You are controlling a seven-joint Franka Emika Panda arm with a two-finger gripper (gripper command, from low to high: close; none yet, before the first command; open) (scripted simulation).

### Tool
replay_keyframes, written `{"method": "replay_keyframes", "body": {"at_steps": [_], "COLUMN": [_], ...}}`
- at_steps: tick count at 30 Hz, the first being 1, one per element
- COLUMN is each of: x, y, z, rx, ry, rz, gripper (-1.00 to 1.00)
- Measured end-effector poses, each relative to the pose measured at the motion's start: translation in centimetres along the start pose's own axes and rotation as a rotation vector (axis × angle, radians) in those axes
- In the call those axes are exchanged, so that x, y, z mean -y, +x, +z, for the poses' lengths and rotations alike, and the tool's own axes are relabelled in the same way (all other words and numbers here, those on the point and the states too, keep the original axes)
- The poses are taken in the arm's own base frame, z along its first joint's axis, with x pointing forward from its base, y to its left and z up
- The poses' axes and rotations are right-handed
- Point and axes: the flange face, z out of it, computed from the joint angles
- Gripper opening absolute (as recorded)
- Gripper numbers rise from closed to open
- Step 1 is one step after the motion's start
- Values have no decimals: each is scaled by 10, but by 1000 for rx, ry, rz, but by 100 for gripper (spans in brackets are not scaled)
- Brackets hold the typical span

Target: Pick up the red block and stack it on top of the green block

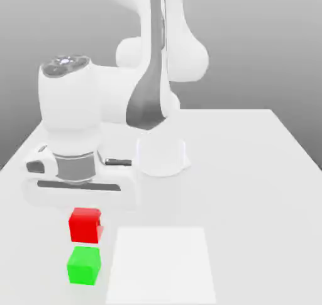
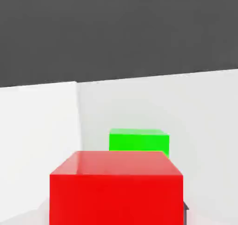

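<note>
Red fills the near part of my hand view: the red block (image 2: 116,187) sits clamped between my jaws, which are drawn in tight against its sides; in the exterior view that same cube (image 1: 85,225) hangs under my white hand (image 1: 82,171), just above the green block (image 1: 84,265); green rests on the pale table (image 1: 251,171), beside a white square patch (image 1: 162,265) towards the exterior view's right; from my hand the green cube (image 2: 139,141) lies just beyond the red one.

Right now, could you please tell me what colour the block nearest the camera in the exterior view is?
Bright green; the green block shows best in the exterior view.
</note>
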Motion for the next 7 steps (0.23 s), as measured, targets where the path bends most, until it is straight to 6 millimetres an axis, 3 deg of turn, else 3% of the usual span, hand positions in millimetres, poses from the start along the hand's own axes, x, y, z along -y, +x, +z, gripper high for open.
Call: {"method": "replay_keyframes", "body": {"at_steps": [3, 4, 7], "x": [0, 0, 0], "y": [1, 1, 1], "z": [33, 45, 45], "rx": [0, 0, 0], "ry": [0, -1, -1], "rz": [-11, -11, -11], "gripper": [-100, 100, 100]}}
